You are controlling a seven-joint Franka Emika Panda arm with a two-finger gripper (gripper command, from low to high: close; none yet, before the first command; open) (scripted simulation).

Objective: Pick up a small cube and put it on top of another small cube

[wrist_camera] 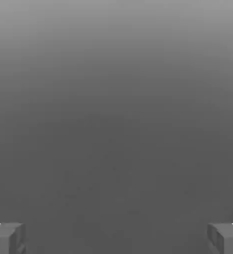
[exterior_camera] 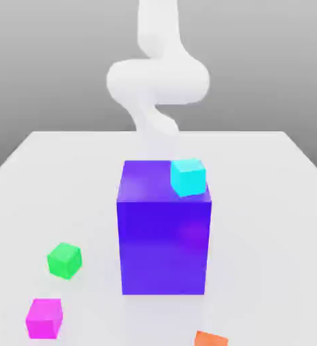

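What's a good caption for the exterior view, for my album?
A cyan cube sits on a big blue box.

A cyan cube [exterior_camera: 188,178] sits atop a tall blue block [exterior_camera: 163,246]. A green cube [exterior_camera: 65,261], turned cornerwise, and a magenta cube [exterior_camera: 44,319] lie at the exterior view's left; an orange cube [exterior_camera: 211,339] is partly cropped.

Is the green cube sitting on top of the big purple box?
No, the green cube sits on the table beside the box.
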